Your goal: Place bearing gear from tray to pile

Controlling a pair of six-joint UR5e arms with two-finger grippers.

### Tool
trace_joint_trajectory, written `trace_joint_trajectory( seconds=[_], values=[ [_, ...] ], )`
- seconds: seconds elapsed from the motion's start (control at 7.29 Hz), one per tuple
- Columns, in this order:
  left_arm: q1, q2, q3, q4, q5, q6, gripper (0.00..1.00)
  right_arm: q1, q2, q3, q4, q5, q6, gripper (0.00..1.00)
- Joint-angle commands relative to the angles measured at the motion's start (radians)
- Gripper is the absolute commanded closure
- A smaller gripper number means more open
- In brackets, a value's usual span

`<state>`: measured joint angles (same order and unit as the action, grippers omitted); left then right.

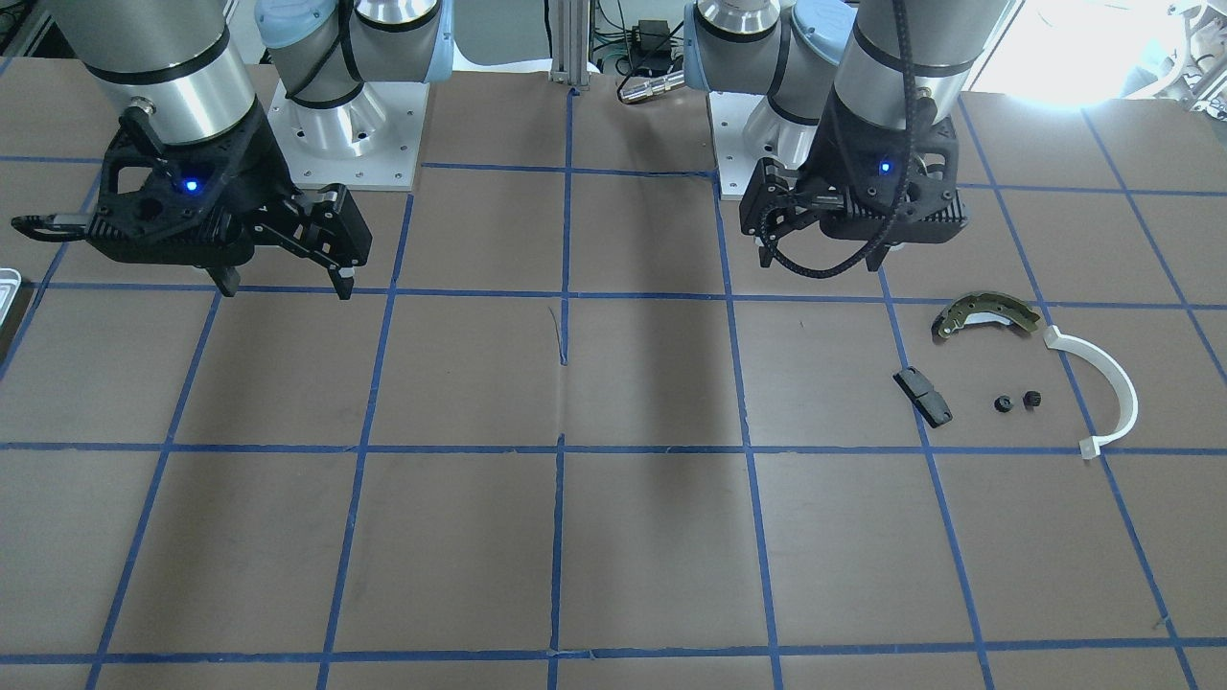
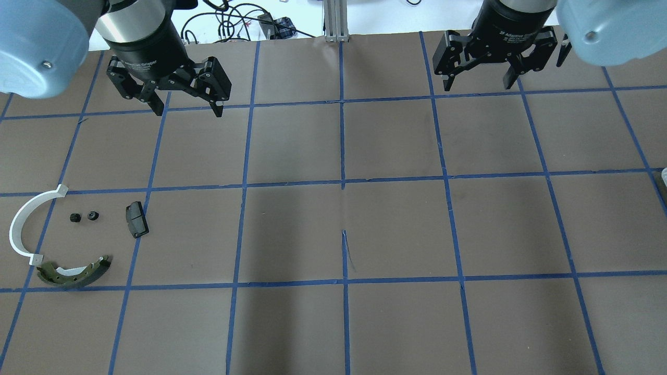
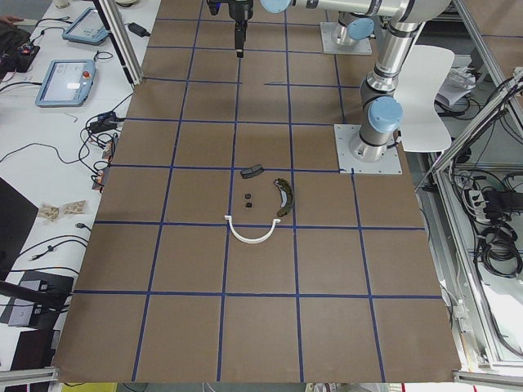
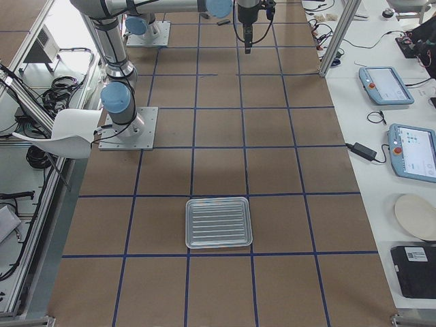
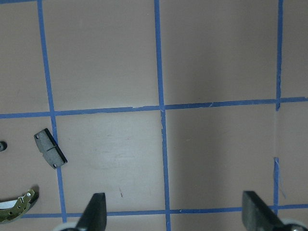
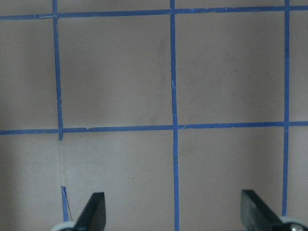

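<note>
Two small black bearing gears (image 2: 76, 217) sit in the pile (image 2: 65, 279), between the white arc (image 2: 13, 232) and the black block (image 2: 136, 219), well out to the left pincer's outer side. Left pincer (image 2: 188, 112) and right pincer (image 2: 477, 86) both hang spread wide, gripping nothing. Only the right-end camera shows the whole tray (image 4: 188, 225). The front view just clips its corner, out past the right pincer. There's a broad stretch of taped surface (image 2: 396, 229) between the pincers.

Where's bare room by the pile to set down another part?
Free: the table beyond the black block, toward the centre; also the patch between block and brake shoe. Crowded: between white arc and block, where two small gears sit.
</note>
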<state>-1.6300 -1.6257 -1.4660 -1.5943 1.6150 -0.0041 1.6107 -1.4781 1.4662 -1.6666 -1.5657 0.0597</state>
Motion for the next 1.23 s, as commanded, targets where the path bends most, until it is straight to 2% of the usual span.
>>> trace_joint_trajectory(
  seconds=[0.0,0.55,0.69,1.1],
  values=[
    [0.004,0.012,0.003,0.003,0.006,-0.002,0.0,0.0,0.009,0.0,-0.036,0.007,0.005,0.0],
    [0.022,0.033,0.012,-0.024,0.02,0.009,0.0,0.0,0.009,0.0,-0.035,0.007,0.006,0.0],
    [0.033,0.043,0.009,-0.039,0.063,0.009,0.0,0.0,0.009,0.0,-0.035,0.007,0.006,0.0],
    [0.067,0.038,0.006,-0.042,0.051,0.001,0.0,0.0,0.009,-0.001,-0.035,0.007,0.005,0.0]
  ],
)
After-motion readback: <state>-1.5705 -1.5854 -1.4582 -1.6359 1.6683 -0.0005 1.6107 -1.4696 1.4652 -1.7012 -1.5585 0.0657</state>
